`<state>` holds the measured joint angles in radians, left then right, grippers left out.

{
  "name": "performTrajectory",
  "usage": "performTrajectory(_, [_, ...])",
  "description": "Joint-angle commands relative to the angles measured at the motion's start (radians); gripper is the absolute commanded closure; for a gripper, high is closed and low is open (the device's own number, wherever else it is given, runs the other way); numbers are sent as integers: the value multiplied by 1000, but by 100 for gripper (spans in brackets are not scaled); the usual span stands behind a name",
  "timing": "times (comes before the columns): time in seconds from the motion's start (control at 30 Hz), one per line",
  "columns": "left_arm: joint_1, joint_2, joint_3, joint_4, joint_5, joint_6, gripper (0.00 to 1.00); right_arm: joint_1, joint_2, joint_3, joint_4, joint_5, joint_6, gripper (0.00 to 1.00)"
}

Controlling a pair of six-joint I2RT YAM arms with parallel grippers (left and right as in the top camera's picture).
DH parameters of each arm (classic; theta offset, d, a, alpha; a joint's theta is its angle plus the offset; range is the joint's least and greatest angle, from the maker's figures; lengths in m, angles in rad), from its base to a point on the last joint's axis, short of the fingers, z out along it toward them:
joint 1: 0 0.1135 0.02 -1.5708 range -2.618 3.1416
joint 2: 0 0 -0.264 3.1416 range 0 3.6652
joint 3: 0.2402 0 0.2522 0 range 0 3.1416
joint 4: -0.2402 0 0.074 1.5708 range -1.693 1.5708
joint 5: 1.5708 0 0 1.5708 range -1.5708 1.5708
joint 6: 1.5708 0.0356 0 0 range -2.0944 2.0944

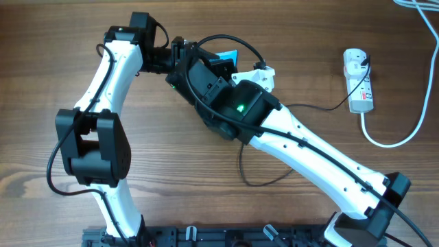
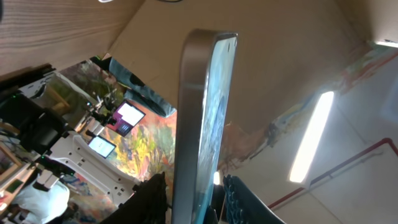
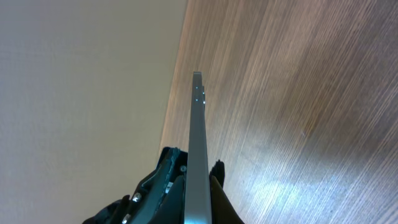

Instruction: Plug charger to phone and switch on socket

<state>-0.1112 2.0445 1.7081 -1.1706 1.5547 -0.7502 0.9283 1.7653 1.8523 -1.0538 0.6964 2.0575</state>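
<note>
The phone, with its cyan screen, is held on edge above the table at the upper middle. My left gripper is closing on it; in the left wrist view the phone stands edge-on between the jaws. My right gripper is shut on it; the right wrist view shows its thin metal edge between the fingers. The white socket lies at the far right. The charger's thin black cable runs from the socket under my right arm. Its plug tip is hidden.
The socket's thick white cord loops right toward the table's top right corner. A loop of thin black cable lies on the wooden table below my right arm. My right arm crosses over the table's middle.
</note>
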Motion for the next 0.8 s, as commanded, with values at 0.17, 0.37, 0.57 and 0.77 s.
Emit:
performTrajectory(0.17, [-5, -34, 2, -1, 23, 0, 76, 3, -30, 0, 29, -3, 14, 96])
performTrajectory(0.37, [-5, -34, 2, -1, 22, 0, 87, 3, -30, 0, 37, -3, 14, 95])
performTrajectory(0.57, [-5, -35, 2, -2, 22, 0, 96, 3, -30, 0, 44, -3, 13, 57])
performTrajectory(0.77, [-5, -34, 2, 4, 8, 7, 96, 3, -45, 0, -16, 74, -113, 3])
